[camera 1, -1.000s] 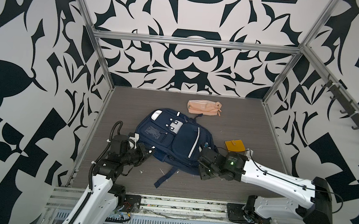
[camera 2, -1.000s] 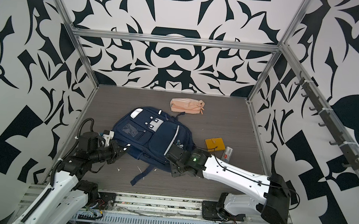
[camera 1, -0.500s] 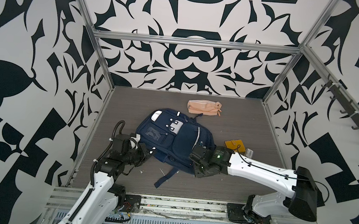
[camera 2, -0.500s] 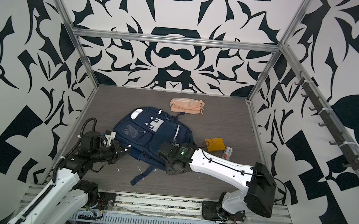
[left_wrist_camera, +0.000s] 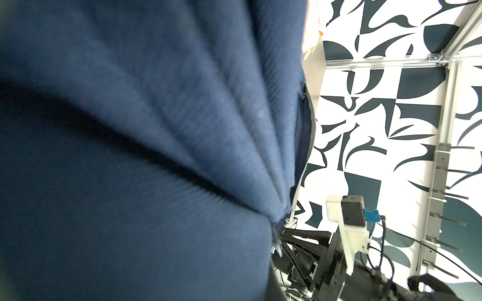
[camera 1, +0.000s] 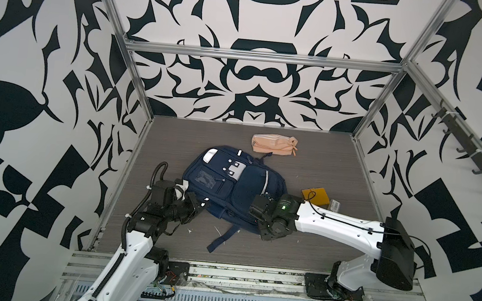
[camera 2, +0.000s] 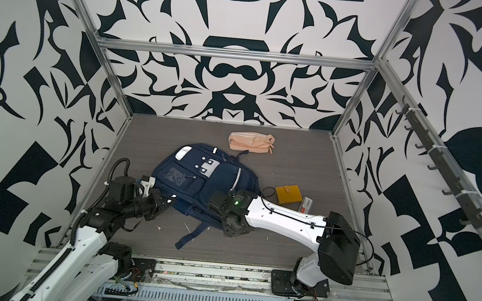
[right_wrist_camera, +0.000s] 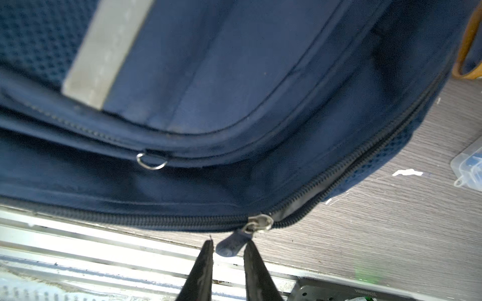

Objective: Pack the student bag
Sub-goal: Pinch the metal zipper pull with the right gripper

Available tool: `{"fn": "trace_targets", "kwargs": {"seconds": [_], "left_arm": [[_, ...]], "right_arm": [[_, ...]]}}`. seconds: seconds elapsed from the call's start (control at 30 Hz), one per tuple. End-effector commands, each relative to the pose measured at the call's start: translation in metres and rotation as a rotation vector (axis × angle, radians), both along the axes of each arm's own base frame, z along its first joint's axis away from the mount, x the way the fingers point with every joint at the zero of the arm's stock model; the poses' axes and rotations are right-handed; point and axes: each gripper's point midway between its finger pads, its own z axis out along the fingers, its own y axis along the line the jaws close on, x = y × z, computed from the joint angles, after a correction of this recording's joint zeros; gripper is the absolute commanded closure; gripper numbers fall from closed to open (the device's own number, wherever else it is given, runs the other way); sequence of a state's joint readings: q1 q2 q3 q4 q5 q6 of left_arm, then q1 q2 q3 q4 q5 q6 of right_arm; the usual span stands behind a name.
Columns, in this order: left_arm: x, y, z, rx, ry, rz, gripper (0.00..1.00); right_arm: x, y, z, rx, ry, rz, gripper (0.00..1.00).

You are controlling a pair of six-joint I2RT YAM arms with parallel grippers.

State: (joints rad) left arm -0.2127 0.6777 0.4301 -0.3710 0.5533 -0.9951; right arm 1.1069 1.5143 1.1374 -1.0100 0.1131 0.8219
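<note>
The black fingers point(right_wrist_camera: 203, 265) of the right gripper point(right_wrist_camera: 227, 244) are drawn in to a narrow gap, with the grey-blue zip pull tab point(right_wrist_camera: 230, 246) caught between their tips. The tab hangs from the silver metal slider point(right_wrist_camera: 260, 224) on the long dark zip edging the large navy-blue fabric backpack point(camera 1: 230, 186). That backpack lies flat, front face up, near the middle of the grey wood-grain table point(camera 1: 307, 169), between the two arms. The left gripper point(camera 1: 196, 205) is closed tight at the bag's near left corner; its wrist view shows mostly bunched blue cloth, so whether it pinches a fold or merely presses there I cannot tell. The peach-pink fabric pencil pouch point(camera 1: 273, 144) lies just beyond the bag's far edge. The mustard-yellow square wallet point(camera 1: 315, 196) and small clear plastic box point(camera 1: 334, 205) sit near its right side, all out on the table, so packing proper looks not yet begun. The step in hand looks like opening the main compartment. The next move, I judge, calls for drawing the slider along its track in line with the teeth, while the left gripper anchors the soft bag against sliding or bunching. The thin tab could slip from so shallow a pinch.
</note>
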Motion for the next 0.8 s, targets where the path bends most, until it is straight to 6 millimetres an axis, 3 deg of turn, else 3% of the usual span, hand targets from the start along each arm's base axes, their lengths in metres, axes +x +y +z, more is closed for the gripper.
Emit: {"fn": "trace_targets", "kwargs": {"seconds": [0.0, 0.2, 0.37, 0.5, 0.6, 0.77], "left_arm": [[0.013, -0.007, 0.038, -0.040, -0.139, -0.028, 1.00], [0.015, -0.008, 0.038, -0.041, -0.135, -0.027, 1.00], [0.015, -0.007, 0.037, -0.039, -0.134, -0.024, 1.00], [0.015, -0.007, 0.036, -0.040, -0.131, -0.023, 1.00], [0.015, -0.007, 0.036, -0.039, -0.133, -0.020, 1.00], [0.014, -0.007, 0.035, -0.041, -0.129, -0.018, 1.00]], "right_arm": [[0.003, -0.005, 0.000, -0.032, -0.021, 0.012, 0.75], [0.003, -0.005, -0.012, -0.049, -0.014, 0.016, 0.75], [0.006, -0.009, -0.015, -0.068, -0.018, 0.020, 0.67], [0.009, -0.015, -0.017, -0.082, -0.024, 0.015, 0.67], [0.012, -0.017, -0.016, -0.081, -0.034, 0.008, 0.72], [0.011, -0.023, -0.015, -0.096, -0.032, 0.006, 0.90]]}}
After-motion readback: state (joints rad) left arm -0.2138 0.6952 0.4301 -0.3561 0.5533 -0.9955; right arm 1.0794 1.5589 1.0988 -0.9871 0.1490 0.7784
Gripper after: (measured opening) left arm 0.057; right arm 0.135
